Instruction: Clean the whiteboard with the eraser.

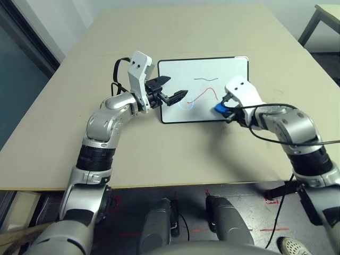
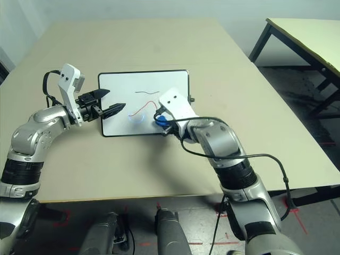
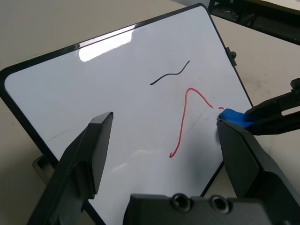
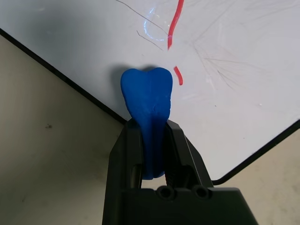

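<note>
The whiteboard lies flat on the table, black-framed, with a short black squiggle and a red curved line on its face. My right gripper is shut on the blue eraser, whose tip rests on the board near its front right corner, beside a small leftover red dash. In the left eye view the eraser sits just under the right hand. My left gripper hovers open over the board's left part, its fingers spread wide above the red line.
The beige table extends around the board on all sides. A second table stands off to the right, across a gap of floor. A black cable trails from my right forearm.
</note>
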Robot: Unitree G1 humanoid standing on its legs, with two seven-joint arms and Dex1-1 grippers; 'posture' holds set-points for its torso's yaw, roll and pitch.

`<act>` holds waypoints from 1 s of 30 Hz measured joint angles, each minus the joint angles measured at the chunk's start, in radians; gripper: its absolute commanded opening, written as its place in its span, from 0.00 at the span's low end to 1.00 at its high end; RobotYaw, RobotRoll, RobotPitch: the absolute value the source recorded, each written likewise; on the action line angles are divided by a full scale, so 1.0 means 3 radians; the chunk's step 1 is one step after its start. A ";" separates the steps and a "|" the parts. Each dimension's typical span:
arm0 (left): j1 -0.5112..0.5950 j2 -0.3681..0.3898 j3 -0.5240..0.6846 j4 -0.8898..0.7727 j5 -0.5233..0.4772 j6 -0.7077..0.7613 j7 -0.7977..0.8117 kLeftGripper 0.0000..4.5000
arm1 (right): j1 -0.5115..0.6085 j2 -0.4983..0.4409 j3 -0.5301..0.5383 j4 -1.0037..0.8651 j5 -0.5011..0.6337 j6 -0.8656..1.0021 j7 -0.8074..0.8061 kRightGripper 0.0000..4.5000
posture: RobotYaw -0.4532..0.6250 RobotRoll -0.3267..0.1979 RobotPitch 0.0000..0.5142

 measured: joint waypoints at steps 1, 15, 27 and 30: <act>0.0000 0.0000 0.0000 0.0000 0.0000 0.0000 0.0000 1.00 | -0.0052 -0.0003 -0.0003 0.0068 -0.0003 -0.0032 -0.0014 0.13 | 0.28 0.62 0.31; 0.0000 0.0002 0.0000 0.0000 -0.0007 0.0000 0.0000 1.00 | 0.0028 -0.0035 0.0011 -0.0105 0.0004 0.0078 -0.0079 0.13 | 0.28 0.62 0.30; 0.0001 0.0002 0.0000 -0.0001 -0.0009 0.0001 0.0002 1.00 | -0.0103 -0.0046 0.0027 0.0168 0.0011 -0.0048 -0.0092 0.13 | 0.28 0.62 0.31; 0.0001 0.0002 0.0000 -0.0005 -0.0009 0.0002 0.0003 1.00 | -0.0069 -0.0073 0.0028 0.0132 0.0008 -0.0024 -0.0108 0.13 | 0.28 0.62 0.31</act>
